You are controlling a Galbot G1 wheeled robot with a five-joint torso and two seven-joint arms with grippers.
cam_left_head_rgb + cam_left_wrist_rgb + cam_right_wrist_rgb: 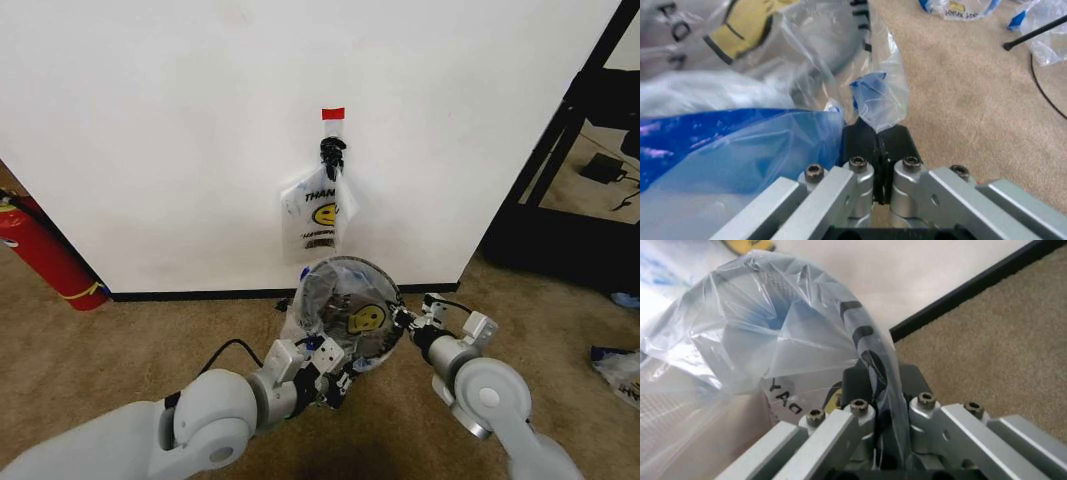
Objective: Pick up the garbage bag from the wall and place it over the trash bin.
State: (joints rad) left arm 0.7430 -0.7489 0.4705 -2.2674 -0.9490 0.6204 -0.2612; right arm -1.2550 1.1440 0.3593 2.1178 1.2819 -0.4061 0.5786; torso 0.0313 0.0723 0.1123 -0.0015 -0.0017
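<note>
The garbage bag (350, 312), translucent with blue patches and a yellow smiley, is spread over the trash bin (378, 271), whose dark mesh shows through it at the foot of the wall (180, 120). My left gripper (335, 377) is at the bin's near side, shut on a blue-tinted fold of the garbage bag (877, 97); the left gripper (878, 142) has its black pads pressed together. At the bin's right side my right gripper (406, 322) is shut on the bag's edge; the right gripper (879, 385) has a strip of garbage bag (773, 330) running between its pads.
A flat white "THANK YOU" smiley bag (318, 215) hangs from the black hook (332, 152) under a red tape strip (333, 113). A red fire extinguisher (45, 255) leans at the left. A black frame (575, 140) stands right, with loose bags (620, 365) on the carpet.
</note>
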